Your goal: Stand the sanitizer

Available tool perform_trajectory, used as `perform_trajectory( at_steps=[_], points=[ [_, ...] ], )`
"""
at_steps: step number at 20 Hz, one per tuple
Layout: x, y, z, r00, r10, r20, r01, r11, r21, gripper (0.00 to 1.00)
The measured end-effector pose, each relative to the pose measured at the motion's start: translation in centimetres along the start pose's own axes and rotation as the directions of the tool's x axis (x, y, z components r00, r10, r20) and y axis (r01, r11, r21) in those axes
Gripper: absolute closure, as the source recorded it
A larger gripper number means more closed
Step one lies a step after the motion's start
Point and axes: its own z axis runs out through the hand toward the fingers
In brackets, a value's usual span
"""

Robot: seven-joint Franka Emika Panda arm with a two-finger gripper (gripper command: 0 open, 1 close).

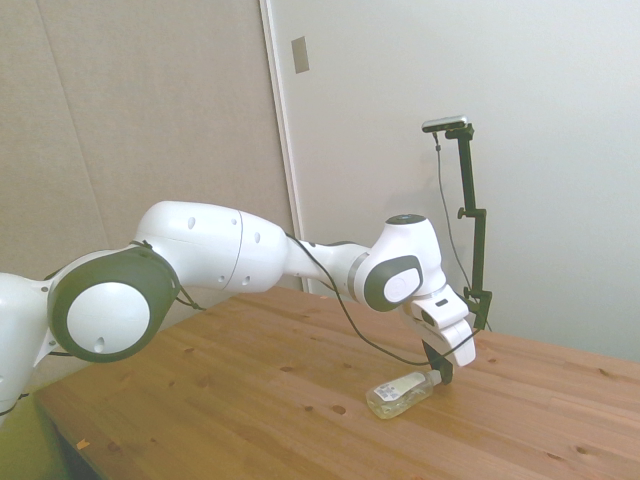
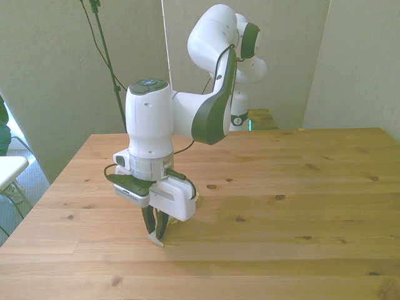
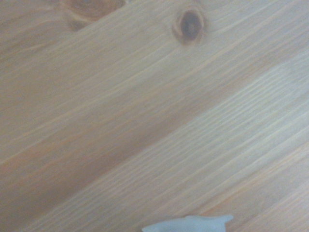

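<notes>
From where I stand, the gripper [image 2: 156, 236] is down at the wooden table [image 2: 300, 206], its dark fingers drawn close together around a small white tip that looks to be the pump top [image 2: 155, 239] of the sanitizer [image 1: 402, 392]. The side view shows the bottle lying on its side on the tabletop, its base toward the arm's side and the pump end up under the fingers, the neck perhaps lifted a little. The hold is what worries me: a pinch on that narrow top gives little purchase, so when the arm tips the bottle upright it could pivot in the fingers or slip out and roll across the boards. A pump head may also give or turn under the squeeze. Farther off, the table runs on, so a loose bottle would roll freely. The wrist view shows only blurred wood grain and a pale sliver.
</notes>
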Motion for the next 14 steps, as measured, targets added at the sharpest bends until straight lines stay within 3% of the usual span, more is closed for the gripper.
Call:
perform_trajectory(
  at_steps=[6,14],
  points=[
    [-0.3,-0.7,-1.1,0.999,0.038,-0.008,-0.038,0.999,0.021,1.0],
    [-4.8,-3.2,-8.4,0.984,0.107,-0.139,-0.082,0.981,0.175,1.0]
  ],
)
